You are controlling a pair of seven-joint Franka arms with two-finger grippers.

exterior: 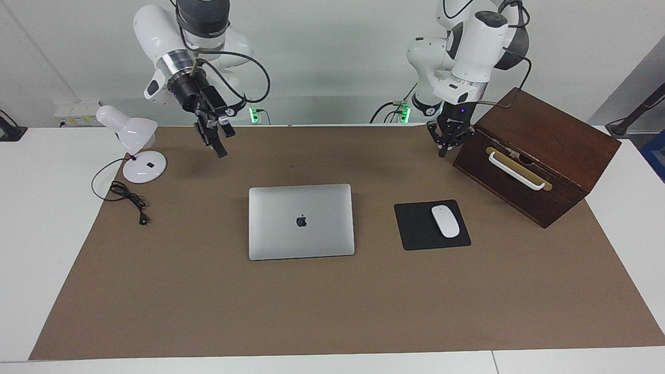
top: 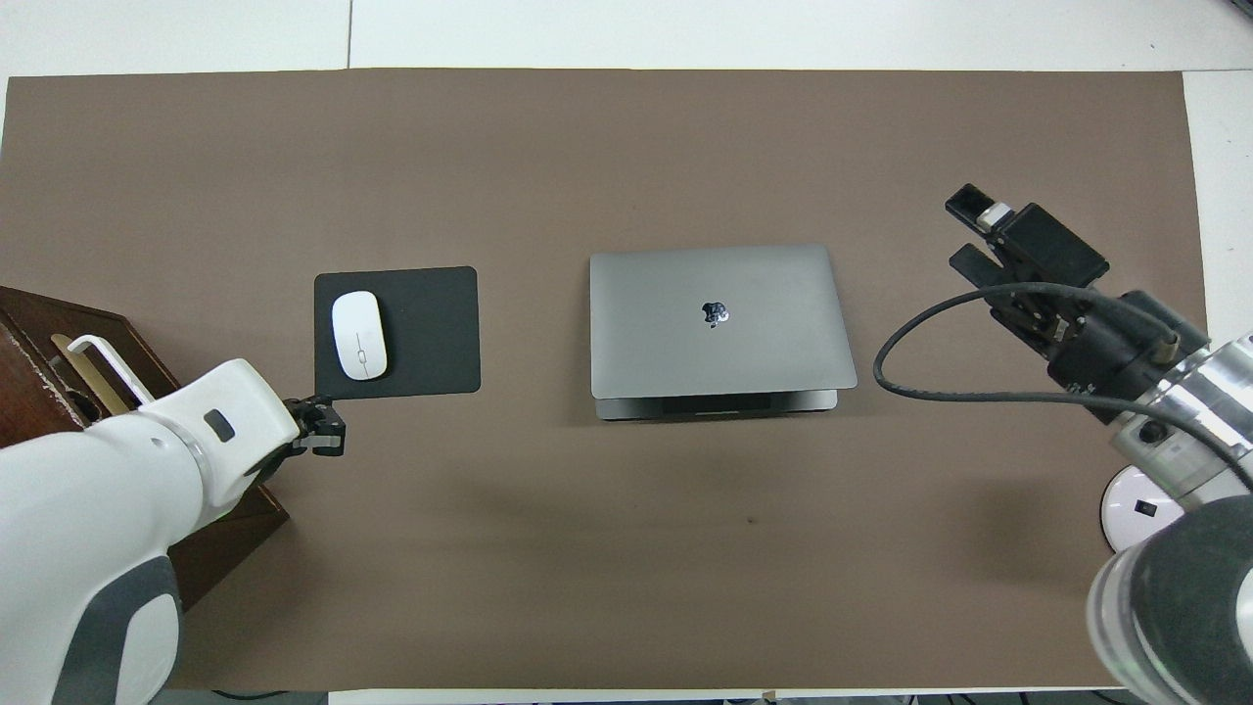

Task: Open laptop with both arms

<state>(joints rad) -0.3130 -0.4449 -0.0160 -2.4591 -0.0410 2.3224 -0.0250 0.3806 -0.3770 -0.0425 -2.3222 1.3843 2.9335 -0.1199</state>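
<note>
1. The laptop [exterior: 301, 221] is silver-grey, with a dark apple logo at the centre of its lid.
2. The mouse pad [exterior: 419, 227] is plain black; the mouse [exterior: 445, 221] on it is white.
3. The wooden box [exterior: 540, 156] is dark reddish brown, with a white handle [exterior: 515, 171] on a pale brass-coloured plate.
4. The desk lamp [exterior: 136, 150] is white, and its cord [exterior: 127, 198] is black.
5. The mat [exterior: 332, 306] is flat brown, without pattern, on a white table [exterior: 36, 218].
6. Both arms are white with silver wrist rings and black cables; the left claw [exterior: 443, 151] and the right claw [exterior: 221, 146] are black.
7. Small green lights glow at the arm bases.
</note>
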